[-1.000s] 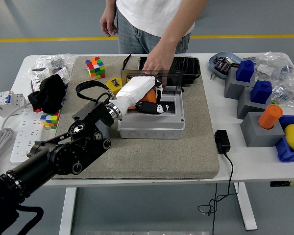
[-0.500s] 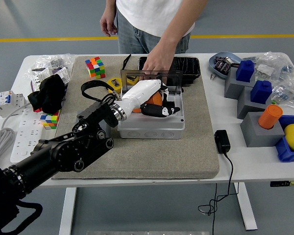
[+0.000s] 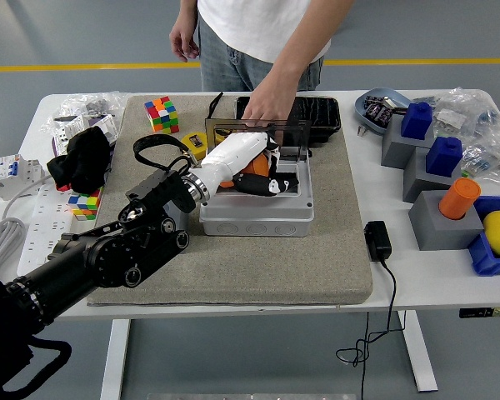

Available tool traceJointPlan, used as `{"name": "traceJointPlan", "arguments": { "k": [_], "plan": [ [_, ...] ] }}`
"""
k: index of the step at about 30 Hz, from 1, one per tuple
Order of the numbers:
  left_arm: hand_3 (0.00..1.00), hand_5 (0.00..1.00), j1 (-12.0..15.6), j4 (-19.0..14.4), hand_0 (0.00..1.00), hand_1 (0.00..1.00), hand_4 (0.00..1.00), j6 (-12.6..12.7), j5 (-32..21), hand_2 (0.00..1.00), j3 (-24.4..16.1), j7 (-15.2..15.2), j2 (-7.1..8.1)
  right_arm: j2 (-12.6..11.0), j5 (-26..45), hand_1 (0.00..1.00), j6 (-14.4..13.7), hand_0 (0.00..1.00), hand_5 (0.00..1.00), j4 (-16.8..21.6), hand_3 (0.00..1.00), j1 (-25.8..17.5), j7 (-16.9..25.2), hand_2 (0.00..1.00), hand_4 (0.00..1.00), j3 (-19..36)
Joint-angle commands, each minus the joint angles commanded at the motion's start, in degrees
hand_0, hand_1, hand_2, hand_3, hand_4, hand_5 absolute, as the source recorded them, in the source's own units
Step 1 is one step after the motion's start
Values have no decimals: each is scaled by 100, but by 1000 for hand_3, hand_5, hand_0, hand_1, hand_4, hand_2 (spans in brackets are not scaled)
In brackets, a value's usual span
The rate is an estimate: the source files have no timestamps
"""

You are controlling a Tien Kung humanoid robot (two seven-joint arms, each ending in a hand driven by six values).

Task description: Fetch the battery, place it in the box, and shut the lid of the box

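Fingers of my left hand (image 3: 262,183) curl inside the grey box (image 3: 258,212); whether they grip anything, I cannot tell. A person's hand (image 3: 267,108) steadies the upright lid (image 3: 254,133).

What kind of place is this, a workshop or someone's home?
Probably a robotics lab or test hall: a grey floor with a yellow line, a height-adjustable white table crowded with test props, and a black robot arm.

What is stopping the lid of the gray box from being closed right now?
The robot's left hand is reaching into the open box, so its white forearm lies across the opening under the lid. A person's hand holds the lid upright at the box's far edge. Both must clear first.
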Motion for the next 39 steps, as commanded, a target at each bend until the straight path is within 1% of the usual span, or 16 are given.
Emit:
{"name": "traceJointPlan", "arguments": {
  "k": [4, 5, 6, 10, 11, 16, 17, 22, 23, 28, 29, 31, 33, 35, 36, 39],
  "plan": [
    [2, 507, 8, 14, 33, 2, 806, 18, 28, 2, -14, -6, 0, 6, 39, 819, 2, 834, 998, 0, 806, 4, 17, 769, 998, -35],
    [11, 504, 10, 17, 61, 2, 825, 18, 37, 33, -17, -1, 0, 7, 43, 819, 2, 833, 998, 0, 806, 3, 18, 768, 998, -37],
    [11, 504, 11, 21, 61, 2, 825, 4, 62, 33, -24, 16, 0, 9, 40, 819, 3, 833, 998, 0, 806, 2, 17, 768, 998, -33],
    [11, 504, 17, 27, 61, 2, 825, -148, 98, 33, -56, 29, 0, 5, 18, 819, 5, 833, 998, 0, 806, 1, 8, 768, 998, -11],
    [162, 528, 19, 27, 208, 172, 887, -180, 102, 180, -61, 27, 0, 4, 15, 819, 5, 833, 998, 0, 806, 1, 7, 769, 998, -5],
    [162, 528, 21, 34, 208, 172, 887, -333, 149, 180, -96, 34, 0, 1, 21, 819, 5, 833, 998, 0, 806, 3, 11, 769, 998, -6],
    [411, 534, 22, 31, 350, 483, 919, -362, 159, 444, -101, 33, 0, 4, 22, 819, 6, 833, 998, 0, 806, 1, 12, 768, 998, -5],
    [411, 534, 28, 24, 350, 483, 919, -564, 207, 444, -132, 66, 0, 13, 32, 819, 10, 833, 998, 0, 806, -4, 16, 768, 998, -14],
    [568, 552, 28, 23, 717, 692, 968, -589, 213, 636, -136, 71, 0, 12, 32, 819, 10, 833, 998, 0, 806, -3, 16, 768, 998, -14],
    [568, 552, 30, -3, 717, 692, 968, -709, 229, 636, -169, 82, 0, 7, 25, 819, 11, 833, 998, 0, 806, 2, 12, 768, 998, -4],
    [629, 584, 39, -45, 786, 788, 998, -745, 235, 742, -178, 98, 0, 8, 20, 819, 12, 833, 998, 0, 806, 2, 9, 768, 998, 4],
    [629, 584, 50, -107, 786, 788, 998, -779, 237, 742, -189, 123, 0, 10, 17, 819, 12, 833, 998, 0, 806, 0, 9, 768, 998, 10],
    [629, 584, 86, -302, 786, 788, 998, -935, 234, 742, -223, 246, 0, 15, 25, 819, 12, 833, 998, 0, 806, -3, 12, 768, 998, 9],
    [633, 585, 129, -576, 780, 773, 986, -1251, 225, 738, -287, 445, 0, 19, 23, 819, 11, 834, 998, 0, 806, -8, 14, 768, 998, 15],
    [633, 585, 139, -643, 780, 773, 986, -1341, 223, 738, -302, 488, 0, 19, 23, 819, 10, 834, 998, 0, 806, -10, 15, 768, 998, 17],
    [633, 585, 263, -1202, 780, 773, 986, -1923, 113, 738, -515, 835, 0, 22, 25, 819, 11, 834, 998, 0, 806, -18, 16, 768, 998, 26]
  ]
}}
